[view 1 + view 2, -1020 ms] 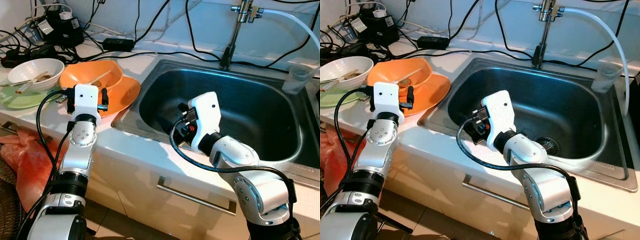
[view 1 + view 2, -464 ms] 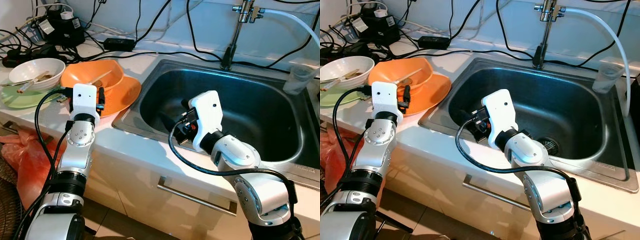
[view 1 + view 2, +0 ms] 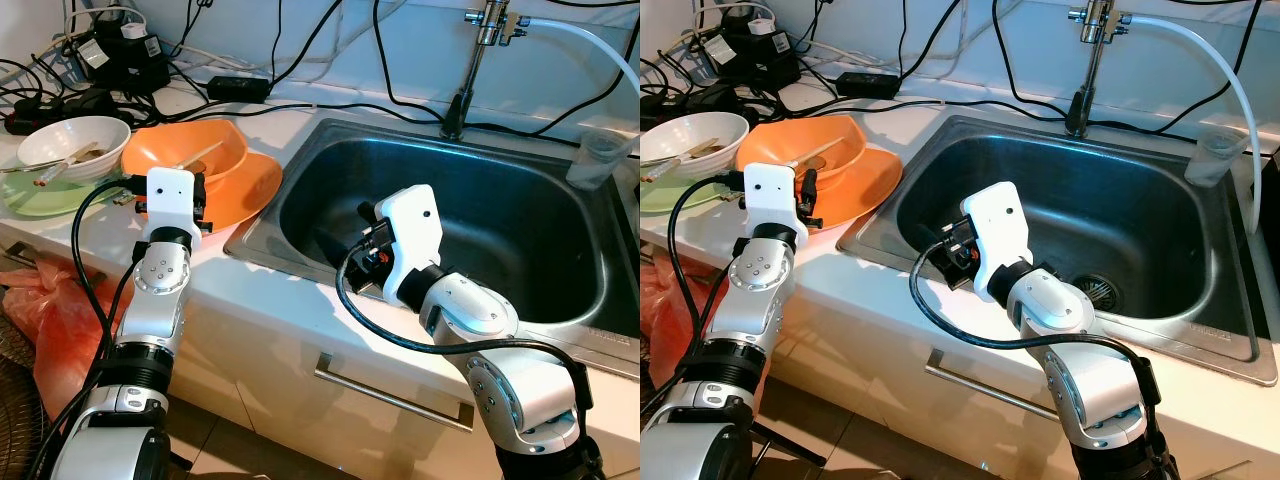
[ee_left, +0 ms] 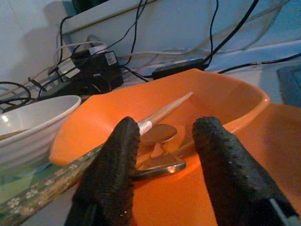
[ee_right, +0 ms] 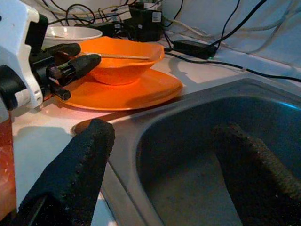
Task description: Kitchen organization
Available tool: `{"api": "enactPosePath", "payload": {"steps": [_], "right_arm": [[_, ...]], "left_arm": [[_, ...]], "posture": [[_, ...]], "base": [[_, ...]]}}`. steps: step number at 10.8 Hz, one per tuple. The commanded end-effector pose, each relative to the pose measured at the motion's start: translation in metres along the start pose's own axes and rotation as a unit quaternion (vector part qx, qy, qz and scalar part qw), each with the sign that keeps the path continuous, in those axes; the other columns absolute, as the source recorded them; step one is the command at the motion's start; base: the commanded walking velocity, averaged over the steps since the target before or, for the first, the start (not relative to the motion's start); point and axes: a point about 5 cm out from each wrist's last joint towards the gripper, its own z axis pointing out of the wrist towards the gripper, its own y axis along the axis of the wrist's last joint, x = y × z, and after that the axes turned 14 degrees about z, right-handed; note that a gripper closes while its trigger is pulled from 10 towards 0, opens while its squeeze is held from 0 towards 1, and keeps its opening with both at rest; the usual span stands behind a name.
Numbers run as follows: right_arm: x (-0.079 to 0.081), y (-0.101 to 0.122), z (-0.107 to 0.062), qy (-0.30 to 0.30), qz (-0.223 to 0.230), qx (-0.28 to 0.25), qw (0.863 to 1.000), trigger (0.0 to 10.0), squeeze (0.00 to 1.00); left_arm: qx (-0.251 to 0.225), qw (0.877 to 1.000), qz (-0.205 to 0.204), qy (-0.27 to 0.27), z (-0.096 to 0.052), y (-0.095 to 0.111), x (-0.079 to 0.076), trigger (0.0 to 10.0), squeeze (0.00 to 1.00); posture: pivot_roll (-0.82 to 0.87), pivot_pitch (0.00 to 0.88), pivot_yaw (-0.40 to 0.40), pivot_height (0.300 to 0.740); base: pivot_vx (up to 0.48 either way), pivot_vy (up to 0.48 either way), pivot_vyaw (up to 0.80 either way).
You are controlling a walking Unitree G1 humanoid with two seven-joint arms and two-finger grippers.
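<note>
Left end effector (image 4: 162, 155) spread wide at orange bowl (image 4: 188, 103) on plate (image 5: 127, 92). Probably light, stiff, slippery; best pinched at rim. Right end effector (image 5: 164, 160) wide over sink (image 3: 480, 215).

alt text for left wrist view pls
The left gripper, fingers open, points at an orange bowl holding a spoon and chopsticks. A white bowl sits beside it, with black cables behind.

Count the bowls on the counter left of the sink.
2. An orange bowl sits on the orange plate beside the sink, with the left gripper open at its rim. A white bowl sits on the green plate farther left.
</note>
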Motion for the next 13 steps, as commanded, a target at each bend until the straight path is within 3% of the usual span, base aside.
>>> {"api": "enactPosePath", "payload": {"steps": [1,9,13], "right_arm": [[0.002,-0.001,0.0,0.006,0.001,0.004,1.0,10.0,0.0],[0.005,0.001,-0.001,0.028,0.003,0.0,1.0,10.0,0.0],[0.006,0.001,-0.001,0.033,0.004,0.0,0.999,10.0,0.0]], "left_arm": [[-0.008,1.0,-0.005,-0.006,0.004,0.005,-0.001,0.0,0.0],[-0.047,0.999,-0.013,-0.008,0.004,0.016,-0.003,0.0,0.0],[-0.088,0.996,-0.021,-0.004,0.004,0.032,-0.005,0.0,0.0]], "posture": [[-0.07,0.0,0.027,0.74],[-0.07,0.0,0.023,0.74],[-0.07,0.0,0.019,0.74]], "base": [[0.0,0.0,0.0],[0.0,0.0,0.0],[0.0,0.0,0.0]]}}
